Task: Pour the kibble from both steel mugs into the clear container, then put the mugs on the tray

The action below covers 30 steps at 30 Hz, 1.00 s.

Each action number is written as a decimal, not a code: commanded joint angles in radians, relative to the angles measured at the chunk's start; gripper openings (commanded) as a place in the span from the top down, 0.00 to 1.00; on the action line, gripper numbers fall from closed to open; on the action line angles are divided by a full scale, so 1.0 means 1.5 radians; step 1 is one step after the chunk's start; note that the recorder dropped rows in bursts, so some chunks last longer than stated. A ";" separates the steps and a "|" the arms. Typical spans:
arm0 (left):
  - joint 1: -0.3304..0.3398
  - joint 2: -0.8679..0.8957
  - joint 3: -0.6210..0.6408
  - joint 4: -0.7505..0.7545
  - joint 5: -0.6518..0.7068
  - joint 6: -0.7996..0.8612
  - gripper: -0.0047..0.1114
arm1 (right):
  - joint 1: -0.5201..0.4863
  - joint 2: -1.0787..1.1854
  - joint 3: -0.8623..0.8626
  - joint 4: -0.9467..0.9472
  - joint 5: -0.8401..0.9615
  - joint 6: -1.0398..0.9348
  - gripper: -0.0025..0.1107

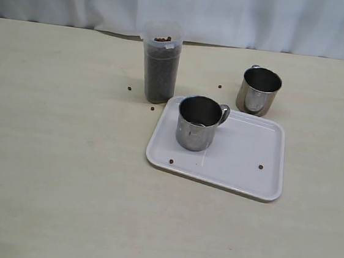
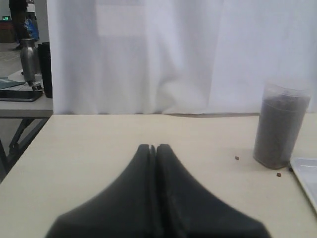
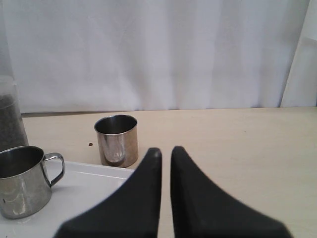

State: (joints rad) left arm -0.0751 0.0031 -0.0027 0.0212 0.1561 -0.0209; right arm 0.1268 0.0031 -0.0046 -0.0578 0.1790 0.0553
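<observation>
Well, we've open table (image 1: 44, 171) left of the tray (image 1: 242, 167); one mug (image 1: 198, 123) on it, 2nd mug (image 1: 259, 90) just off its far edge, ahead of R gripper (image 3: 163, 151). L gripper (image 2: 152, 147), R both closed, empty.

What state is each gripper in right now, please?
Left gripper: closed, holding nothing.
Right gripper: closed, holding nothing.
</observation>
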 commanded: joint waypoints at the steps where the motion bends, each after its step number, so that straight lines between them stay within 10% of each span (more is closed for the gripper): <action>1: -0.005 -0.002 0.002 -0.003 -0.011 -0.002 0.96 | 0.003 -0.002 0.003 -0.001 -0.001 0.001 0.93; 20: -0.005 -0.002 0.002 -0.003 -0.011 -0.002 0.96 | 0.003 -0.002 0.003 -0.029 -0.012 -0.028 0.93; 30: -0.005 -0.002 0.002 -0.003 -0.011 -0.002 0.96 | 0.003 -0.002 0.003 -0.067 -0.209 -0.160 0.93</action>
State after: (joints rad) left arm -0.0810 0.0031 -0.0027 0.0212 0.1561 -0.0209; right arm 0.1268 0.0031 -0.0046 -0.1249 -0.0212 -0.0717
